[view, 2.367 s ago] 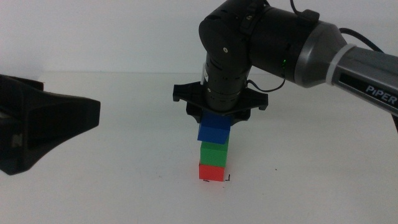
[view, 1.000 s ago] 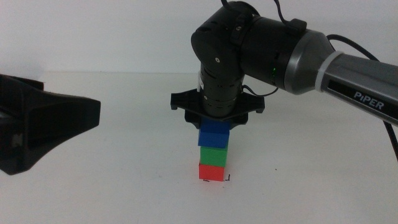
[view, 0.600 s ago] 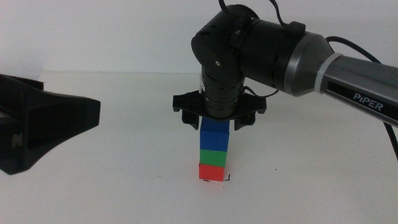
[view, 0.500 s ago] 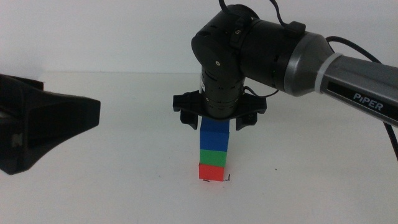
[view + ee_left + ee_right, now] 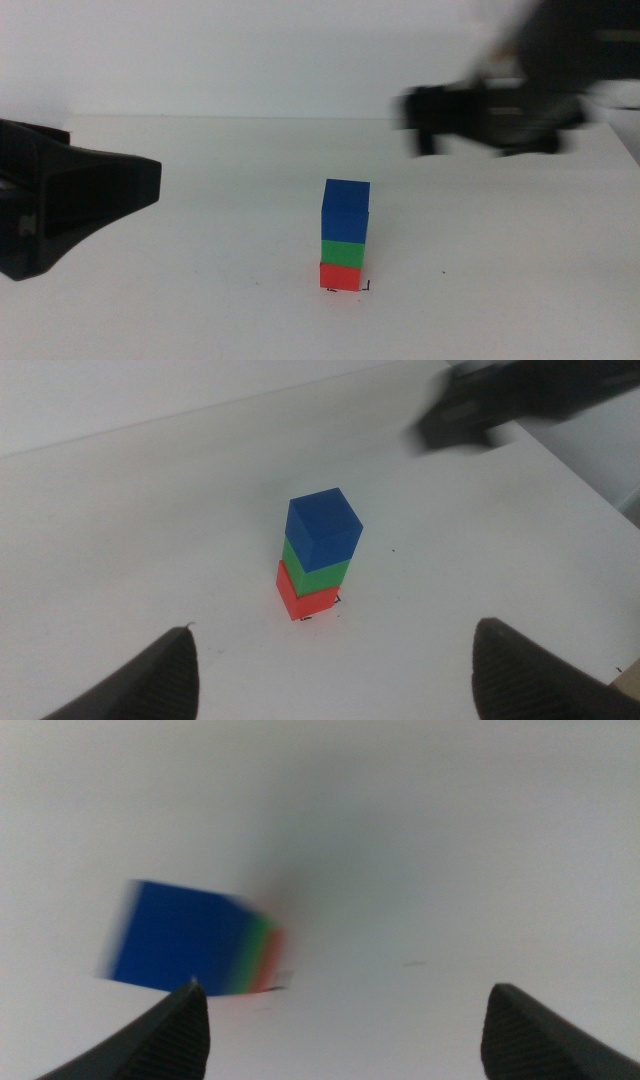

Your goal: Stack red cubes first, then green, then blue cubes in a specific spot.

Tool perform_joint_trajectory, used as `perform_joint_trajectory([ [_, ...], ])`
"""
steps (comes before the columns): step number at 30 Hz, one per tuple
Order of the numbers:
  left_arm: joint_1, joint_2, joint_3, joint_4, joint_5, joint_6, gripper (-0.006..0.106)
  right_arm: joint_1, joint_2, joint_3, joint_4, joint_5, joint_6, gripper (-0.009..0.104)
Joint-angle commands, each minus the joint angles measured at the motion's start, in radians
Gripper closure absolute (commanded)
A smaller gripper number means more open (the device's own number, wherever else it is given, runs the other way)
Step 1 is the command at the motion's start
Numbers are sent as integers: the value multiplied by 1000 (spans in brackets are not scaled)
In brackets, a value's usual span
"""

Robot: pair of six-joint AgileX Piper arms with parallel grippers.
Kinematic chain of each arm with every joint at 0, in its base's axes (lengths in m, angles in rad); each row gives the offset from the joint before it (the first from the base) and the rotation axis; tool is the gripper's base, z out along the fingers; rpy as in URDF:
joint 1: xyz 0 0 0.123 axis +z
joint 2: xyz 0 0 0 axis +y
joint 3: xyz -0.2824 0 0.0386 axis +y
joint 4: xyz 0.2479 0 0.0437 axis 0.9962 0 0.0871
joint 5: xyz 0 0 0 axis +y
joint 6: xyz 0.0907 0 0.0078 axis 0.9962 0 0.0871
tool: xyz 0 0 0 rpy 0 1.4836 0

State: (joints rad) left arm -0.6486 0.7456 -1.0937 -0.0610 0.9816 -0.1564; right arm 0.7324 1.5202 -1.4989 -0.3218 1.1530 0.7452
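In the middle view, the red cube (image 5: 342, 275) is sitting low in the center of the frame on the white table (image 5: 200, 300), with the green cube (image 5: 344, 251) resting on it and the blue cube (image 5: 346, 209) topping the stack; the black corner marks (image 5: 366, 287) are showing at the base of the red cube. The right gripper (image 5: 455, 125) is appearing only as a dark motion-blurred mass at the upper right, well apart from the stack, and its finger state cannot be told here. The left gripper (image 5: 70, 205) is waiting at the left edge. The left wrist view is showing the stack from above at frame center, the blue cube (image 5: 324, 531) sitting slightly turned on the green cube (image 5: 312, 572) over the red cube (image 5: 305, 598); the left gripper (image 5: 335, 660) is holding its fingers spread wide and empty, and the blurred right gripper (image 5: 500, 405) is occupying the upper right. The right wrist view, blurred, is showing the blue cube (image 5: 180, 936) at the left of the frame with thin slivers of green and red beside it; the right gripper (image 5: 345, 1020) is holding its fingers spread wide, gripping nothing.
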Motion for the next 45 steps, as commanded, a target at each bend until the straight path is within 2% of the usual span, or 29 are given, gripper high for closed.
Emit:
perform_joint_trajectory([
  [1, 1, -3, 4, 0, -15, 0, 7, -82, -180, 159, -23, -81, -78, 12],
  [4, 1, -3, 4, 0, -15, 0, 7, -211, -391, 391, 47, -234, -232, 12],
  [9, 1, -3, 4, 0, -15, 0, 7, -446, -658, 674, 261, -512, -548, 12],
  [11, 1, -3, 4, 0, -15, 0, 7, -506, -724, 739, 334, -571, -653, 12],
  [13, 1, -3, 4, 0, -15, 0, 7, -552, -760, 779, 376, -606, -721, 12],
  [25, 1, -3, 4, 0, -15, 0, 7, -580, -777, 787, 386, -633, -734, 12],
  [31, 16, -13, 24, 137, -51, 0, 7, -580, -777, 787, 388, -633, -734, 12],
  [34, 75, -50, 115, 133, -211, 0, 7, -580, -777, 787, 402, -633, -734, 12],
  [37, 168, -109, 289, 67, -444, 0, 7, -580, -783, 808, 404, -644, -734, 12],
  [39, 234, -166, 403, 37, -551, 0, 7, -583, -822, 859, 381, -740, -734, 12],
  [41, 345, -295, 568, 44, -583, 0, 7, -584, -926, 990, 328, -913, -734, 12],
  [45, 486, -490, 780, 46, -579, 0, 7, -595, -1096, 1193, 322, -936, -734, 12],
])
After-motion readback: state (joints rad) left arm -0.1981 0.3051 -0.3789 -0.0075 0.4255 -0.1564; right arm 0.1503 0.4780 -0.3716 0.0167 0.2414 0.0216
